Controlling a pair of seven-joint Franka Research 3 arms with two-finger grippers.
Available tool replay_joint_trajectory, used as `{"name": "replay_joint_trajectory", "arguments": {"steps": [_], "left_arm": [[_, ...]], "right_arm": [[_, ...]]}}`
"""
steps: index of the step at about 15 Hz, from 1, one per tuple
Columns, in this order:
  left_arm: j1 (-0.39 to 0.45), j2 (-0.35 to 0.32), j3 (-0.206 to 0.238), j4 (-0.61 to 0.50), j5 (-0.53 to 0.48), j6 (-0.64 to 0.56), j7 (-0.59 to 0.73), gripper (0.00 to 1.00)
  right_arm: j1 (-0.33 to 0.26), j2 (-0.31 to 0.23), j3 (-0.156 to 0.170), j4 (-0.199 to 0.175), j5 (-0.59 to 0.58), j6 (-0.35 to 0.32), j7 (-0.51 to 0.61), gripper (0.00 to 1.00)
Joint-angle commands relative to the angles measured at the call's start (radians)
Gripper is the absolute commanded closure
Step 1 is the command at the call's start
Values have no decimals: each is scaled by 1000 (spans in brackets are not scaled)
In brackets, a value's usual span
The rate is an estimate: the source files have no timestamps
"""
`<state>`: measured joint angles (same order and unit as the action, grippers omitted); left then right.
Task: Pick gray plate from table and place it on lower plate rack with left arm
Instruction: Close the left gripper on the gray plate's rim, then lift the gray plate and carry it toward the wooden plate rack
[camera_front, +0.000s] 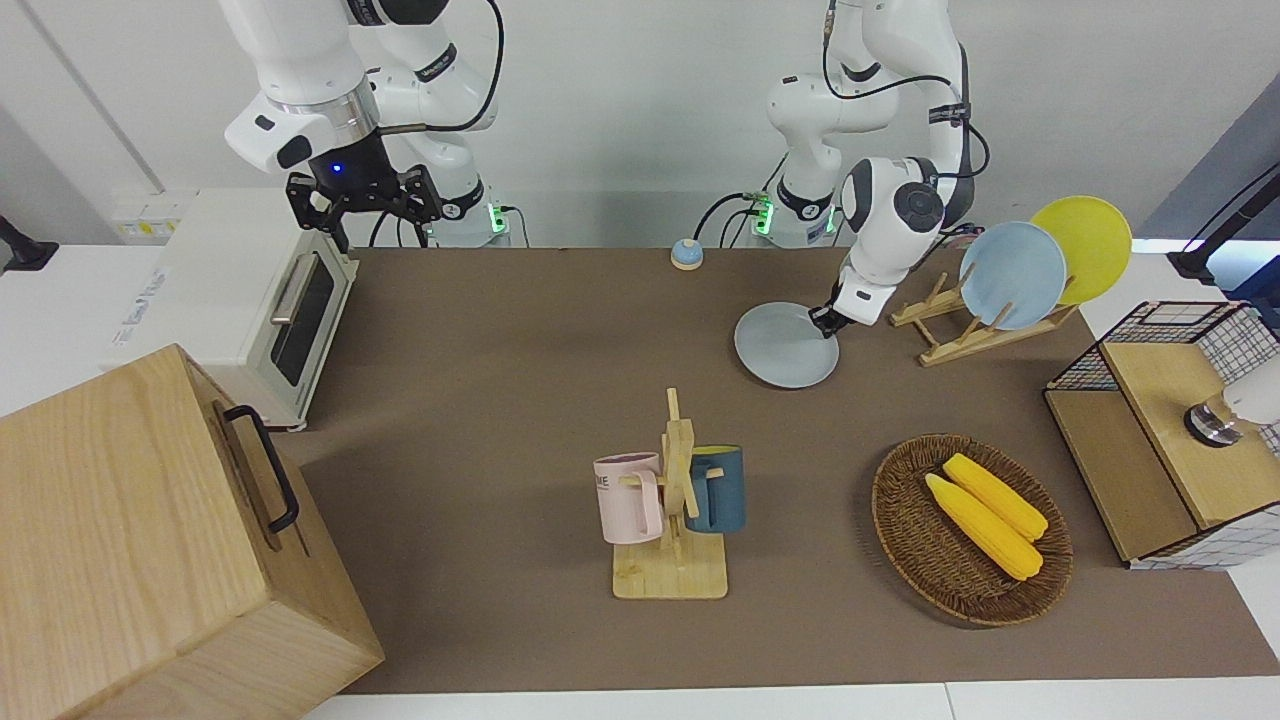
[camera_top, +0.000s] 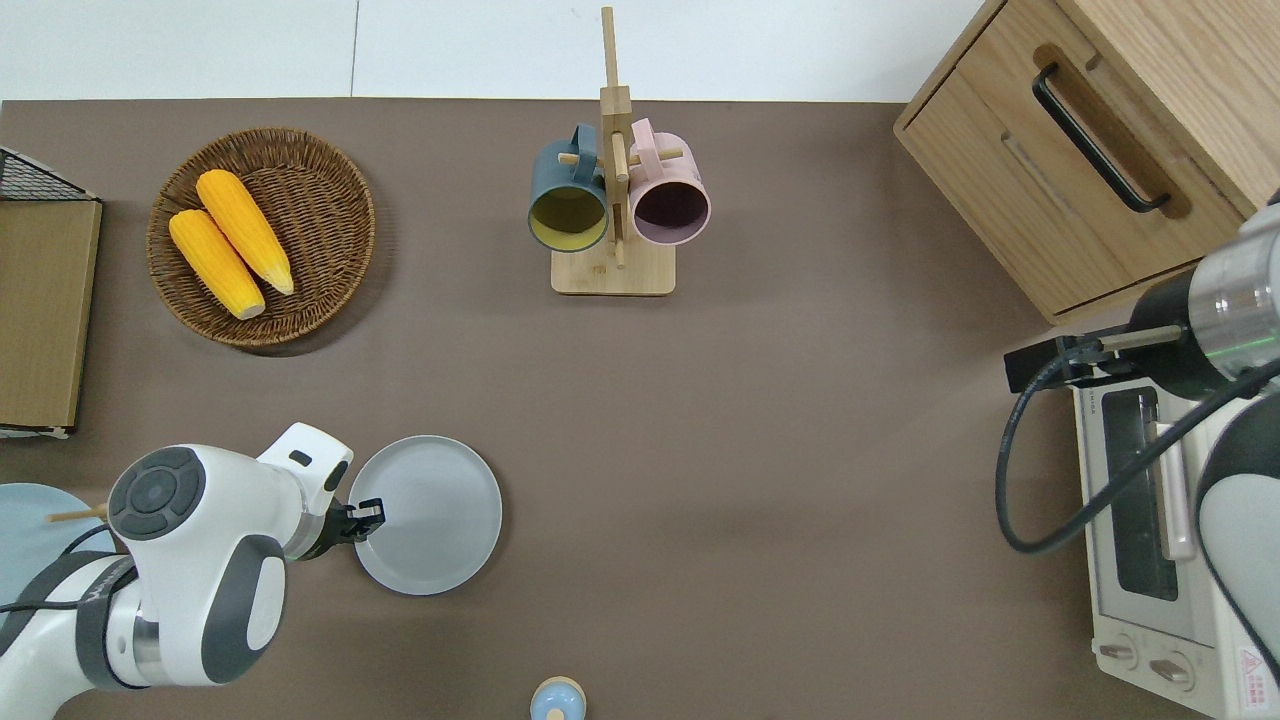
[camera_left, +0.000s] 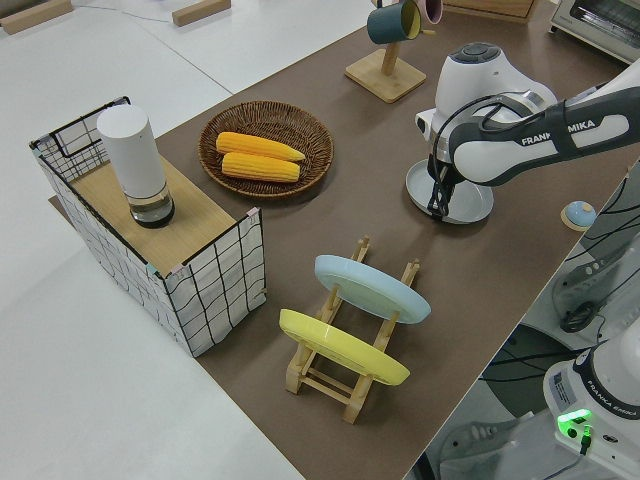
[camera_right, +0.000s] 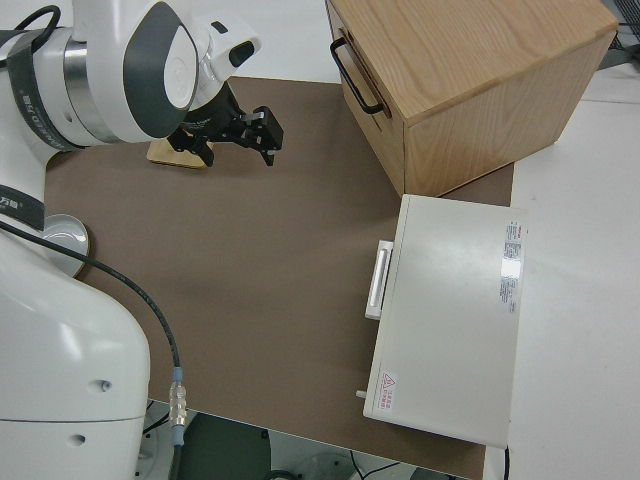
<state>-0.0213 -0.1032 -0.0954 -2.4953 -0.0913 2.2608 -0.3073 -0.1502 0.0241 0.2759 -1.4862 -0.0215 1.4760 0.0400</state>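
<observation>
The gray plate (camera_front: 785, 345) lies on the brown table (camera_front: 520, 380), beside the lower plate rack (camera_front: 965, 330) and toward the middle of the table from it. My left gripper (camera_front: 825, 322) is shut on the plate's rim at the edge nearest the rack, and that edge is tipped slightly up. The same grasp shows in the overhead view, gripper (camera_top: 362, 515) on plate (camera_top: 430, 515), and in the left side view, gripper (camera_left: 437, 205) on plate (camera_left: 455, 195). The rack (camera_left: 345, 375) holds a light-blue plate (camera_front: 1012, 275) and a yellow plate (camera_front: 1085, 245). My right gripper (camera_front: 362, 200) is parked and open.
A wicker basket (camera_front: 905, 545) with two corn cobs, a mug stand (camera_front: 675, 500) with pink and blue mugs, and a wire-sided box (camera_front: 1165, 440) stand farther from the robots. A small bell (camera_front: 686, 254) sits near the bases. A toaster oven (camera_front: 250, 300) and wooden cabinet (camera_front: 150, 540) fill the right arm's end.
</observation>
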Motion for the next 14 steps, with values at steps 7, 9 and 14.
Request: {"name": "replay_joint_trajectory", "arguments": {"steps": [7, 9, 14], "left_arm": [[35, -47, 31, 194, 211, -268, -46, 1000], [35, -49, 46, 251, 269, -340, -44, 1000], [35, -53, 46, 352, 438, -524, -47, 1000]], "right_arm": [[-19, -3, 17, 9, -1, -14, 12, 17], [-19, -3, 17, 9, -1, -14, 12, 17], [-19, -3, 17, 9, -1, -14, 12, 17]]}}
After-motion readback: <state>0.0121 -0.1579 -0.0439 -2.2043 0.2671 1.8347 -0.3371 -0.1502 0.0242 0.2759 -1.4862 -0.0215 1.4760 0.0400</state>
